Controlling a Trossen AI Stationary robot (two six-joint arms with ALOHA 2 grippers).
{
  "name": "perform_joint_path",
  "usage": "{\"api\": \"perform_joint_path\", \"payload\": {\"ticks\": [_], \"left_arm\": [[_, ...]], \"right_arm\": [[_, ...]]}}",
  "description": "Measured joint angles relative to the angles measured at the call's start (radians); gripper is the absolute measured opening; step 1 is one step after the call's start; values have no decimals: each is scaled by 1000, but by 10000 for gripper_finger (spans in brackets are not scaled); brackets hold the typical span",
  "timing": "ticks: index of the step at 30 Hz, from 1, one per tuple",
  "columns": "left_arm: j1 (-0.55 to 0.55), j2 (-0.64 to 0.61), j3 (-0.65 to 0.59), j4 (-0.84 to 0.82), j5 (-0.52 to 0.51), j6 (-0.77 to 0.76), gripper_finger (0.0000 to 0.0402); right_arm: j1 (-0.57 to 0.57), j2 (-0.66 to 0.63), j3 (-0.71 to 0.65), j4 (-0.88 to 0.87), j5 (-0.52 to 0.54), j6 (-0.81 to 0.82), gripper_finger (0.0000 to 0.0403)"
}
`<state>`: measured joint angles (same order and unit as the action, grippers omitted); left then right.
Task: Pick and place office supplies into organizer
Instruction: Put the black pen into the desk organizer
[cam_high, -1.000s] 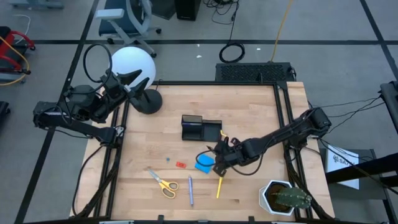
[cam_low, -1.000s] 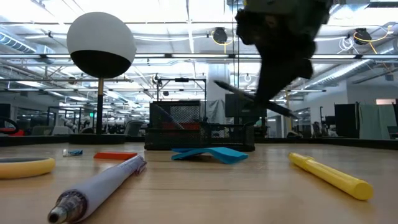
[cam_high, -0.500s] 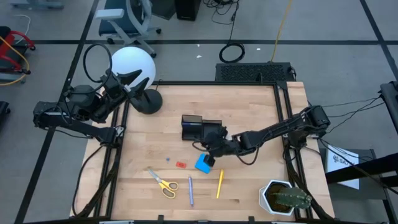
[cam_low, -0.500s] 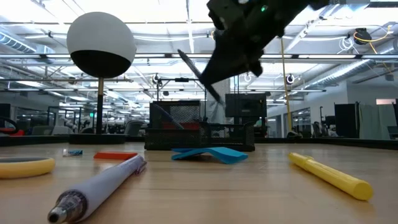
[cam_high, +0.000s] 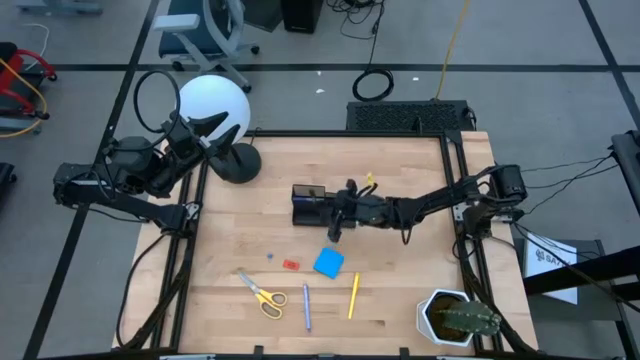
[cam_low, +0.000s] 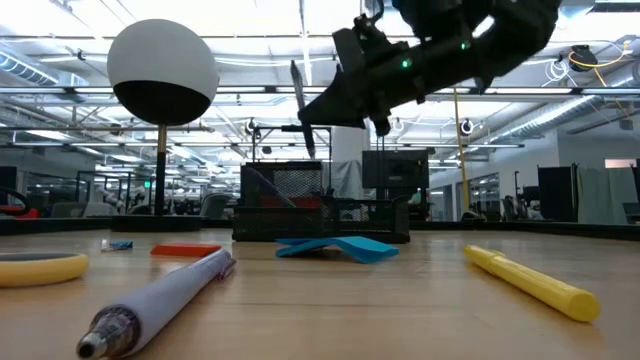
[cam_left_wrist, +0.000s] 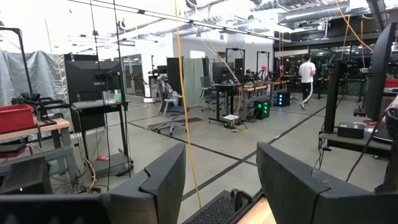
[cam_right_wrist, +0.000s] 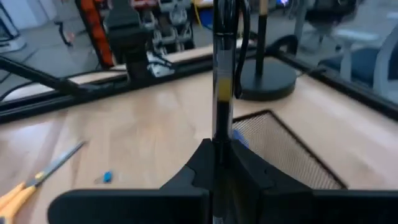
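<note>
My right gripper hovers level over the black organizer, shut on a black pen. On the wood nearer the front edge lie a blue square pad, a red piece, a blue pin, yellow-handled scissors, a blue-and-silver pen and a yellow pen. My left gripper waits open and raised at the table's far left corner, holding nothing. My right gripper pinches the black pen's lower part between its two fingers. The fingers come level from the table's right side and lie across the pen. The pen stands nearly upright, lifted clear, its lower tip just above the organizer's taller mesh section.
A lamp with a white globe and a round black base stands at the far left. A white potted cactus sits at the near right corner. Black rails run along the table's sides.
My right gripper has carried the black pen from above the blue pad toward the far edge and left, over the organizer. It has turned from pointing down to pointing level. The pen has swung from a slant to nearly upright. The gripper has stayed shut.
</note>
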<state>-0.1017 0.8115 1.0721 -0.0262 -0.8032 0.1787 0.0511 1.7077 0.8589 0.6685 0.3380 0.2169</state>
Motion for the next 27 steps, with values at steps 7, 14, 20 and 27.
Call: {"api": "perform_joint_path", "payload": {"ticks": [7, 14, 20, 27], "left_arm": [[0, 0, 0, 0, 0, 0, 200], [0, 0, 0, 0, 0, 0, 200], [0, 0, 0, 0, 0, 0, 200], [0, 0, 0, 0, 0, 0, 200]], "right_arm": [[-56, 0, -43, 151, -29, -115, 18], [-92, 0, -44, 191, -30, -205, 18], [-118, 23, -44, 264, -83, -215, 18], [-117, 109, -44, 392, -83, -274, 18]]}}
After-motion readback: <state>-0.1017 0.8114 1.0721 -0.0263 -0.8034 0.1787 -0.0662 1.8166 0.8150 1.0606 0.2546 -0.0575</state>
